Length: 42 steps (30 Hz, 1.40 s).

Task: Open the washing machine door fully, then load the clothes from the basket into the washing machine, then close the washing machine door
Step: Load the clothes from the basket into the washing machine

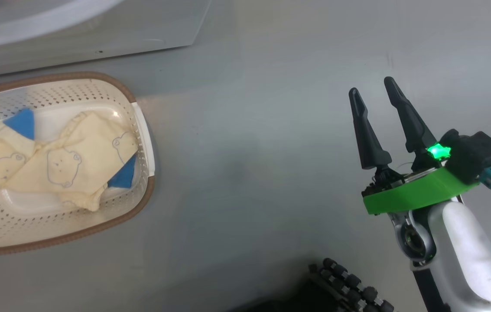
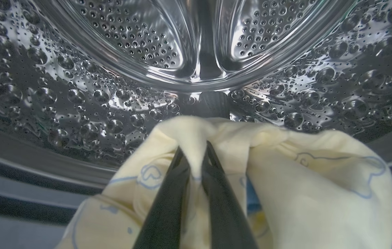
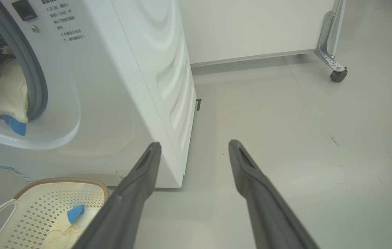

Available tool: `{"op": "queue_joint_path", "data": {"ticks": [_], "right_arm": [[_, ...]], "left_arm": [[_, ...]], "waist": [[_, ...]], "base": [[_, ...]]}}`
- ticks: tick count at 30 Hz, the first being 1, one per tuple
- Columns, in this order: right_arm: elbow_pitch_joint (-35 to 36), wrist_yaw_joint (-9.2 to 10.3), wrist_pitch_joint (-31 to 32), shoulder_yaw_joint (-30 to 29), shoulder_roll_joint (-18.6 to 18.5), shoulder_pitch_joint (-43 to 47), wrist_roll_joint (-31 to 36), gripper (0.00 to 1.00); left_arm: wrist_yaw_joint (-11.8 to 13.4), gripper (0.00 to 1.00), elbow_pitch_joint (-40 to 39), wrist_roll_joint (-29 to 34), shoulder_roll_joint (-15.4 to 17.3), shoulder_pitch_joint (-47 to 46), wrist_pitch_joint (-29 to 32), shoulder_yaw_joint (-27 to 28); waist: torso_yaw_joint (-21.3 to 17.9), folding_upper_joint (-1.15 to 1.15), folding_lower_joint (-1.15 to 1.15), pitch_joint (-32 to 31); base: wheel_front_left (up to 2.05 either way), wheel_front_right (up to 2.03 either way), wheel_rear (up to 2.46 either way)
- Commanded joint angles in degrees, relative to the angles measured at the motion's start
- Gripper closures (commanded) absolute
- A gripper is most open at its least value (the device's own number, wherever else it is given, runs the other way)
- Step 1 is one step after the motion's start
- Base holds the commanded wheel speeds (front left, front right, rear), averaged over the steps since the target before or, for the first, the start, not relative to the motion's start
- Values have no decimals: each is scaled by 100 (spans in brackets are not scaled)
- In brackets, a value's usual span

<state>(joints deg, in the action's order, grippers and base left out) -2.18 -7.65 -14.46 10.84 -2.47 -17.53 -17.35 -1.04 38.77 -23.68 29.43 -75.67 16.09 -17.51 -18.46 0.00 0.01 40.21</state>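
Observation:
My left gripper [image 2: 194, 147] is shut on a fold of a cream bear-print garment [image 2: 320, 180], held at the mouth of the washing machine's steel drum [image 2: 112, 103]. In the right wrist view that garment [image 3: 9, 90] bulges at the opening of the white washing machine [image 3: 119, 86], a blue patch hanging over the grey gasket. The washing machine door is out of view. The basket [image 1: 111, 80] stands on the floor below with more clothes [image 1: 67, 160] in it. My right gripper [image 1: 371, 86] hangs open over bare floor, well to the right of the basket [image 3: 26, 207].
Grey floor stretches between the basket and my right arm. A white panel on a castor [image 3: 337, 72] stands behind the machine's right side. A black ribbed part of my base [image 1: 349, 286] shows at the bottom edge.

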Motion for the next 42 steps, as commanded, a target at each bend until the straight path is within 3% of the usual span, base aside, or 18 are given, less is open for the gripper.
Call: {"op": "queue_joint_path", "data": {"ticks": [1,10,16,21,22,23,35,42], "right_arm": [[181,16,-53,111,-41,20,-70,0],[210,16,-53,221,-41,-85,-231,0],[230,16,-53,296,-41,-165,-343,0],[213,16,-53,315,-41,-202,-391,0],[211,16,-53,316,-41,-205,-395,0],[210,16,-53,316,-41,-207,-398,0],[182,16,-53,251,-41,-243,-326,0],[174,16,-53,153,-41,-216,-226,0]], "left_arm": [[-2,100,-158,124,373,-359,-162,110],[159,100,-9,623,563,-1112,-1318,9],[403,100,265,937,683,-1531,-2056,-46],[494,100,650,793,569,-1599,-1967,25],[504,66,704,771,546,-1585,-1918,22],[507,3,736,766,529,-1566,-1881,4],[650,0,571,490,329,-1053,-1507,4],[767,0,286,333,262,-431,-1624,35]], "waist": [[-85,0,-1,88],[-264,0,-1,352],[-392,0,-1,519],[-419,0,-1,607],[-414,0,-1,617],[-408,0,-1,624],[-258,0,-1,562],[-82,0,-1,399]], "base": [[0,0,0],[0,0,0],[0,0,0],[0,0,0],[0,0,0],[0,0,0],[0,0,0],[0,0,0]]}}
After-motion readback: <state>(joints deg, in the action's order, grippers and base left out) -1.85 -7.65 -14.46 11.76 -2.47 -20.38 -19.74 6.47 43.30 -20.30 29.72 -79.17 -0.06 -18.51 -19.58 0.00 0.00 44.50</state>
